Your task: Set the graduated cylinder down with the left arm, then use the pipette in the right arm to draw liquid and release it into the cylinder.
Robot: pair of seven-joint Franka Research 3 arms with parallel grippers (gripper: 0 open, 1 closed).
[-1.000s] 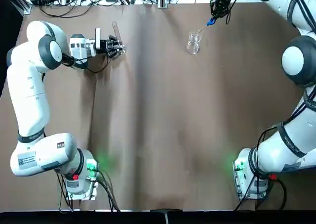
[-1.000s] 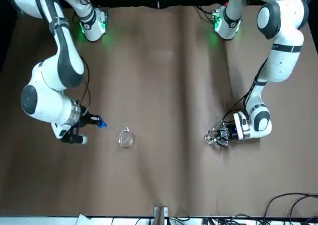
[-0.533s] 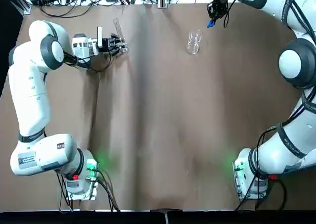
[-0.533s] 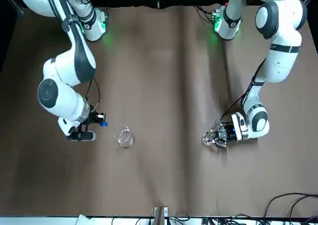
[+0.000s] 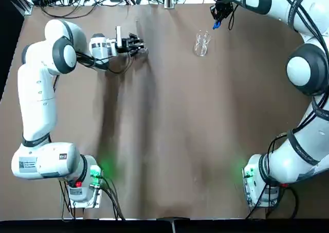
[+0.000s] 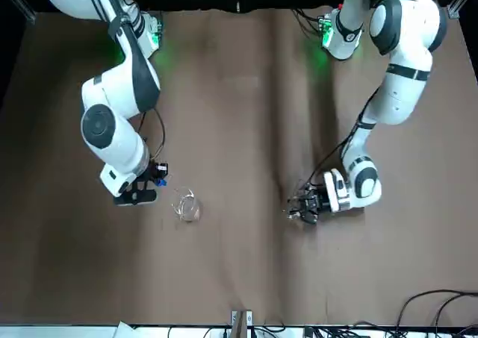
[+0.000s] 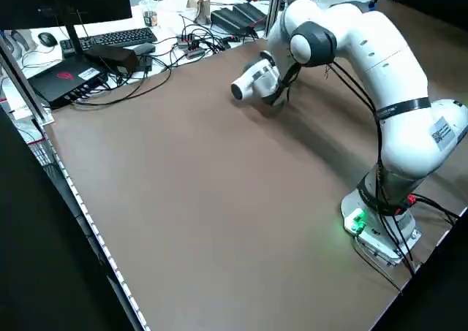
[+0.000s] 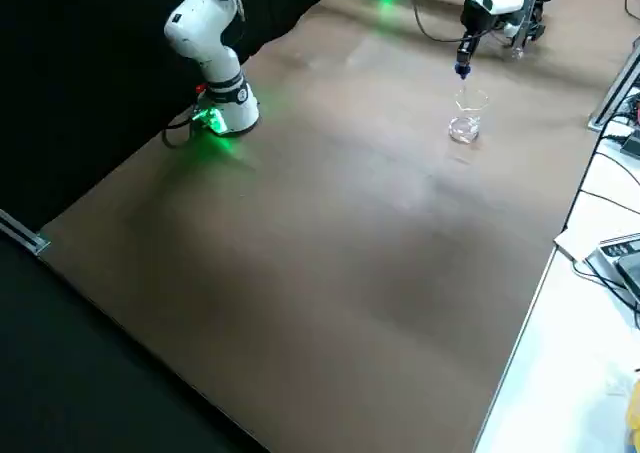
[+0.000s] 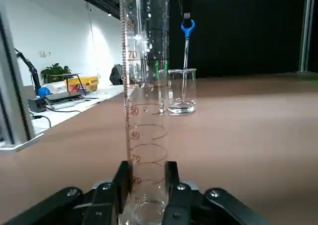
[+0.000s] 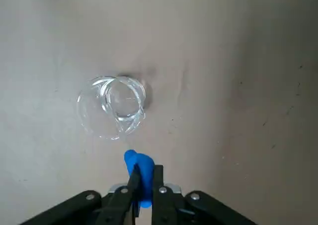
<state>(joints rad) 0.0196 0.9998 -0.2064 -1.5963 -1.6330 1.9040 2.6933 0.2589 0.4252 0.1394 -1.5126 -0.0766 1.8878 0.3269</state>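
A: Where is the left gripper (image 5: 138, 43)?

B: It sits low over the far left part of the brown tabletop (image 5: 169, 140). Its fingers (image 9: 121, 185) squeeze the bottom of the graduated cylinder (image 9: 146, 106). The tube stands straight up. The left arm (image 5: 38, 94) goes up from its base, bends at the elbow and reaches sideways toward the middle.

A: And the right gripper (image 6: 151, 180)?

B: It hangs at the far right, just beside the beaker (image 5: 201, 42) but not touching it. Its fingers (image 10: 158, 183) pinch the pipette (image 10: 140, 178) at the blue bulb. The stem points down. The right arm (image 5: 303, 68) goes up high and curls over to the far edge.

A: What does one view show that others miss?

B: The left wrist view shows the number marks on the tube, and the beaker and pipette far behind it. From the top, the tube is hard to spot. The right wrist view looks down into the beaker's round mouth. The liquid is too clear to tell there.
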